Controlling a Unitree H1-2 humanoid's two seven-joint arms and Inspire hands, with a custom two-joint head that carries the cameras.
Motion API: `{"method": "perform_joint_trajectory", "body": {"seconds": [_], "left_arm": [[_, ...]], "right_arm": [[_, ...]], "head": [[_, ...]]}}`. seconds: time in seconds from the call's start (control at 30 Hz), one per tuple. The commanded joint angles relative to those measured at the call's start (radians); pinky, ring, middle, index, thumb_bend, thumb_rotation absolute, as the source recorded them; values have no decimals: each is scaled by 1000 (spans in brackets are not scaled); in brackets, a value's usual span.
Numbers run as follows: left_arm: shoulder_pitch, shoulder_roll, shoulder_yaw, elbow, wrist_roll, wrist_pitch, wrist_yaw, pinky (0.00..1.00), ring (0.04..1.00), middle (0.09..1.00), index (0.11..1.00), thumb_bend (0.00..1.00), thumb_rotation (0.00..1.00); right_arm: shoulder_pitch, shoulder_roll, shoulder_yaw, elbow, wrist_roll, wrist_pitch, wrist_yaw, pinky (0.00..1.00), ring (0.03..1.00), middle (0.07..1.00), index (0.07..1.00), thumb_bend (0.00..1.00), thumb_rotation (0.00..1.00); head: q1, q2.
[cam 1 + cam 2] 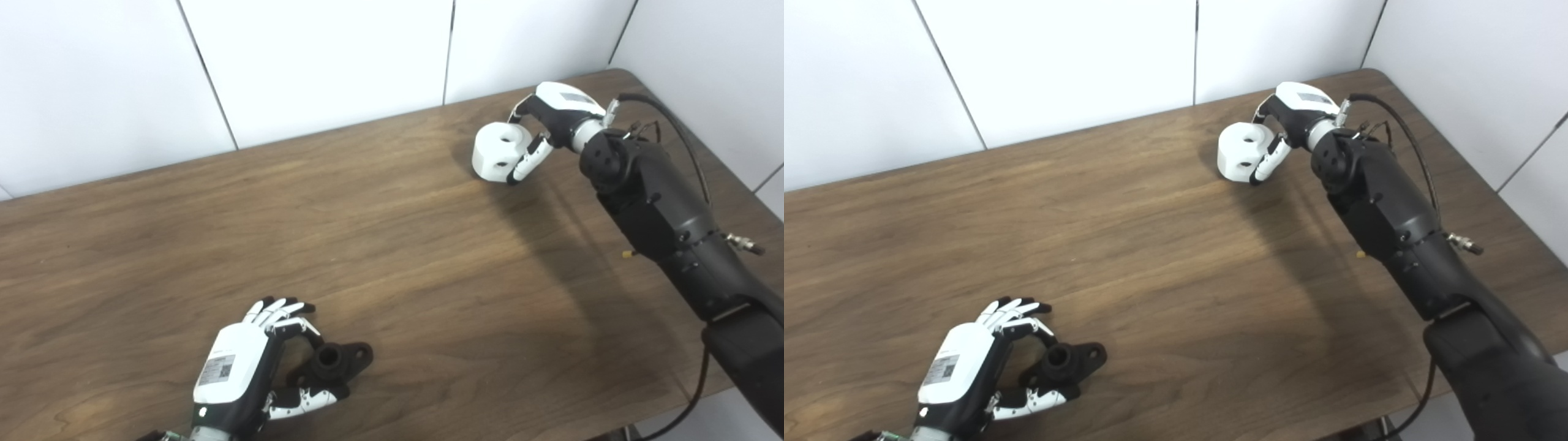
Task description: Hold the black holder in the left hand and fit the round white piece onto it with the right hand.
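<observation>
Holder (pixel 334 362): near front edge of the worktop (pixel 392 257), loosely cupped by left hand (pixel 245 367), fingers apart (unlifted).
White piece (pixel 499 151): far right corner, clasped by right hand (pixel 551 122).
Left: fitting.

Left hand (pixel 236 367) curled low; right hand (pixel 554 119) cupped, arm outstretched.

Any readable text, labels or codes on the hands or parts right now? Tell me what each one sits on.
Label on the back of the left hand: lines of print beside a square code, too small and blurred to read.
Grey label on the back of the right hand: too blurred to read.
Black holder: no markings visible.
Round white piece: no markings visible.
</observation>
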Motion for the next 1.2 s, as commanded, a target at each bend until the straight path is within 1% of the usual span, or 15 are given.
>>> {"method": "perform_joint_trajectory", "body": {"seconds": [0.0, 0.3, 0.43, 0.53, 0.63, 0.73, 0.83, 0.9, 1.0, 1.07, 1.17], "left_arm": [[12, 9, -2, -7, 15, 3, -14, 949, 874, 815, 489, 518, 55], [8, 3, -12, 1, 24, 3, -13, 953, 873, 815, 488, 518, 55], [6, -2, -18, 5, 31, 4, -13, 956, 872, 814, 488, 518, 55], [4, -8, -24, 5, 37, 15, -22, 963, 874, 812, 489, 518, 55], [2, -13, -27, 11, 41, 14, -17, 963, 874, 810, 489, 518, 55], [0, -20, -33, 16, 54, 18, -16, 965, 877, 813, 489, 518, 56], [-3, -27, -40, 18, 70, 21, -10, 961, 874, 811, 489, 518, 57], [-5, -33, -45, 20, 77, 24, -11, 959, 874, 810, 489, 518, 57], [-9, -41, -51, 19, 87, 33, -16, 959, 874, 810, 489, 518, 57], [-12, -46, -57, 19, 97, 41, -20, 958, 874, 810, 489, 517, 58], [-16, -57, -65, 21, 113, 53, -22, 954, 874, 810, 489, 518, 58]], "right_arm": [[-39, -33, -15, -38, 0, -14, -21, 947, 981, 847, 489, 513, 149], [-28, -43, -16, -91, -3, -1, -3, 927, 977, 845, 490, 513, 147], [-22, -51, -14, -140, -11, 14, 24, 907, 968, 839, 489, 515, 146], [-10, -56, -16, -201, -13, 14, 43, 875, 952, 822, 488, 518, 146], [1, -59, -18, -255, -16, 15, 58, 851, 934, 805, 487, 521, 144], [11, -60, -20, -325, -15, 27, 96, 850, 930, 797, 487, 521, 144], [18, -57, -19, -402, -22, 48, 154, 857, 929, 801, 487, 522, 146], [23, -43, -22, -455, -31, 54, 198, 861, 929, 805, 486, 522, 146], [29, -19, -28, -503, -43, 56, 243, 871, 933, 811, 486, 522, 145], [34, 1, -30, -543, -46, 56, 270, 870, 934, 811, 485, 523, 143], [40, 43, -34, -617, -78, 56, 331, 871, 935, 810, 485, 524, 142]], "head": [[0, 1], [10, -2], [22, -1], [32, 1], [49, 0], [70, 3], [95, 10], [114, 16], [142, 26], [162, 37], [186, 49]]}}
